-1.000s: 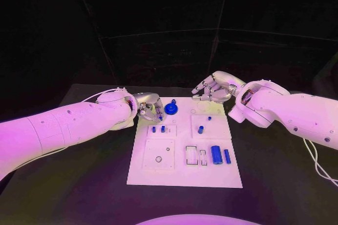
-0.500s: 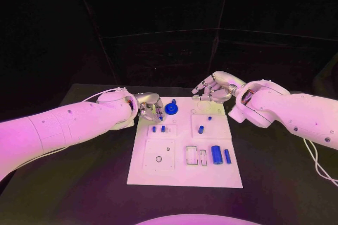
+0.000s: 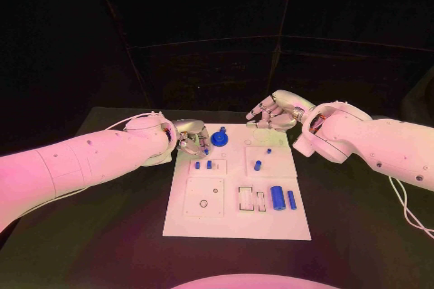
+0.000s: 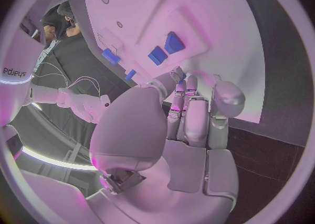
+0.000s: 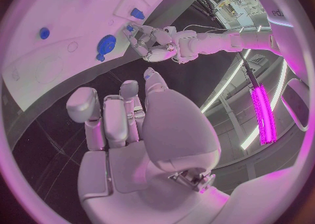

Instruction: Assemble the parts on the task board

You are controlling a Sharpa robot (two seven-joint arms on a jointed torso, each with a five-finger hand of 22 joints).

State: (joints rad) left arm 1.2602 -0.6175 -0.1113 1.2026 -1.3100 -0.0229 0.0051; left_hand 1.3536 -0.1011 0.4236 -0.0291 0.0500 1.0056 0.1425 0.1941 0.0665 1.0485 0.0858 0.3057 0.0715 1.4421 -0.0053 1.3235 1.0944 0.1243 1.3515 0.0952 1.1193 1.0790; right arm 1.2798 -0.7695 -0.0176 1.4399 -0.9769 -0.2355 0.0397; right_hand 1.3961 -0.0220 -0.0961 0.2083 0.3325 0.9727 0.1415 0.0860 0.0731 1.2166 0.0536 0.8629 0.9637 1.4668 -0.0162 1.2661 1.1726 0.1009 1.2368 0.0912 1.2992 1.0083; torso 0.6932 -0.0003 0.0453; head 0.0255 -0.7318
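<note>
The white task board (image 3: 237, 221) lies mid-table. My left hand (image 3: 190, 138) hangs over its far left corner, fingers bunched, and seems to pinch a small blue part (image 3: 205, 150), which also shows at its fingertips (image 5: 130, 28). Beside it stands a round blue part with a knob (image 3: 220, 140). Two blue pegs (image 3: 202, 165) stand in the board just nearer me. My right hand (image 3: 274, 116) hovers at the far right corner with fingers curled and thumb close to them; whether anything is between them is unclear.
More blue parts sit on the board: two small ones (image 3: 260, 160) right of centre, and a thick cylinder (image 3: 278, 199) beside a thin rod (image 3: 291, 200) nearer me. A square plate with holes (image 3: 205, 198) lies at the left. Black table surrounds the board.
My right hand has stayed still at the board's far edge. The left hand and the parts have stayed put.
</note>
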